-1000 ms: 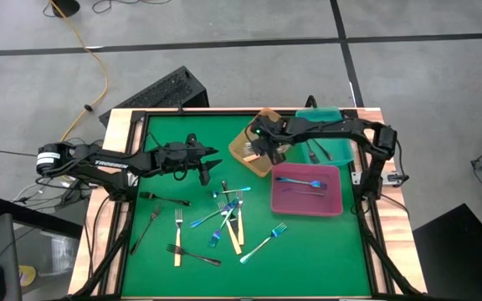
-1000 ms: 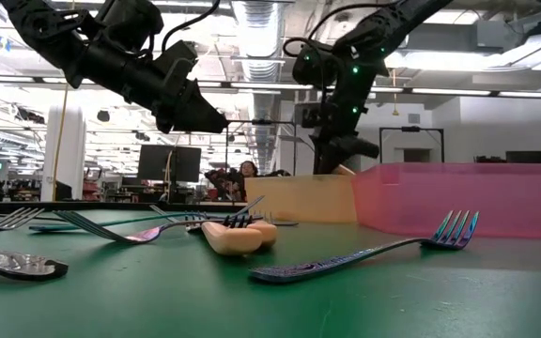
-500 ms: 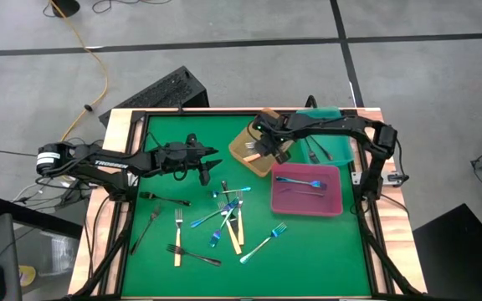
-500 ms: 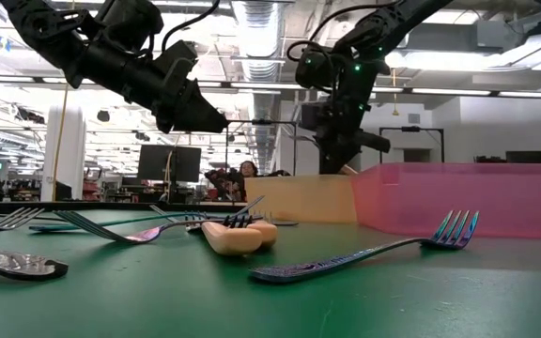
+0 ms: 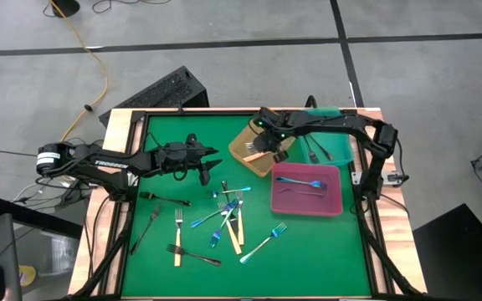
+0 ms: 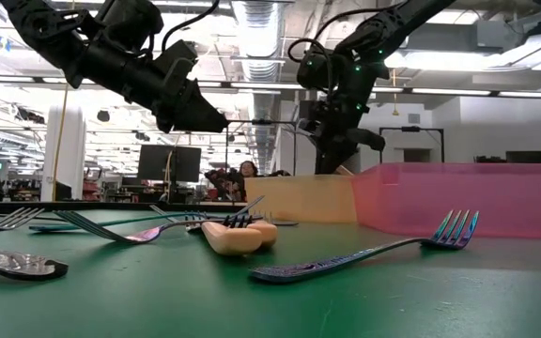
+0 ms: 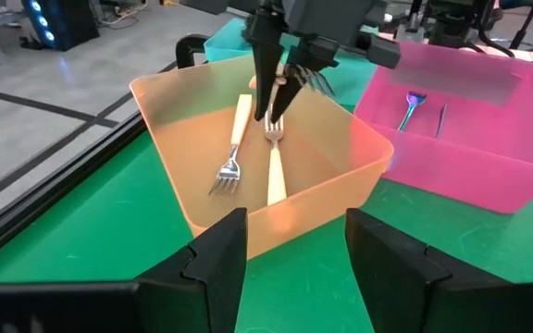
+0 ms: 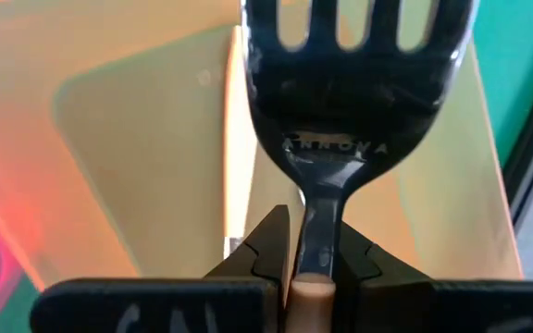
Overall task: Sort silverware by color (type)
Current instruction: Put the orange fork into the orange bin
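My right gripper (image 5: 268,149) hangs over the orange tray (image 5: 243,157) at the far middle of the table, shut on a cream-handled fork (image 8: 359,102) with silver tines. Two more cream-handled forks (image 7: 234,139) lie flat on that tray's floor. Loose silverware (image 5: 224,219) of all three kinds lies scattered on the green mat near the middle. My left gripper (image 5: 212,167) waits open above the mat's left centre, its fingers (image 7: 216,259) empty and facing the orange tray. My right gripper pinches the fork's neck (image 8: 315,231) between its two fingers, just where the silver meets the cream handle. The fingers slant down from above and cross the fork. Its tined head (image 7: 316,81) juts out to the side of the fingers. The fork hangs clear above the orange tray's floor.
A pink tray (image 5: 308,202) with a blue fork (image 5: 299,181) sits right of the orange one. A teal tray (image 5: 329,115) with black forks (image 5: 318,150) stands at the far right corner. A raised black frame (image 5: 124,134) rims the mat.
My right gripper has turned and tipped a little above the orange tray, staying shut on the cream-handled fork, which has swung with it.
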{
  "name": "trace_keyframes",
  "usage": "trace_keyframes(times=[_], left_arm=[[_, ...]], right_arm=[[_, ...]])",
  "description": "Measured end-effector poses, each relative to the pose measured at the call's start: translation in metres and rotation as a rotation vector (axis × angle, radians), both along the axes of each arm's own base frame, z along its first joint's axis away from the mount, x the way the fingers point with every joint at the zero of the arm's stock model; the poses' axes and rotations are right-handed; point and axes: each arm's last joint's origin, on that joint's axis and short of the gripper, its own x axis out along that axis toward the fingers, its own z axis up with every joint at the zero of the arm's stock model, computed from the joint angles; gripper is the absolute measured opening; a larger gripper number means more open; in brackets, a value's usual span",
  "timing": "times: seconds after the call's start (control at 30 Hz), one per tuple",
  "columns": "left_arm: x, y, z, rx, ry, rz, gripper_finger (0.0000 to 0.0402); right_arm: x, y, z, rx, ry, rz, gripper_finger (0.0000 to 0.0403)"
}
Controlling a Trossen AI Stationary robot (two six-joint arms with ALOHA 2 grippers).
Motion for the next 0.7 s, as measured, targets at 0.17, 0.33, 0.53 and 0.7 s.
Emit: trace_keyframes(times=[0.17,0.33,0.53,0.7], left_arm=[[0.000,0.000,0.000,0.014,0.006,-0.006,0.0167],[0.000,0.000,0.000,0.017,0.004,-0.008,0.0167],[0.000,0.000,0.000,0.026,0.009,-0.011,0.0167],[0.000,0.000,-0.001,0.031,0.020,-0.014,0.0167]], right_arm=[[0.002,-0.006,-0.004,0.003,-0.013,-0.027,0.0059],[0.018,-0.012,-0.021,0.053,0.046,-0.075,0.0059],[0.032,-0.022,-0.029,0.099,0.159,-0.158,0.0059],[0.036,-0.028,-0.034,0.122,0.207,-0.192,0.0059]])
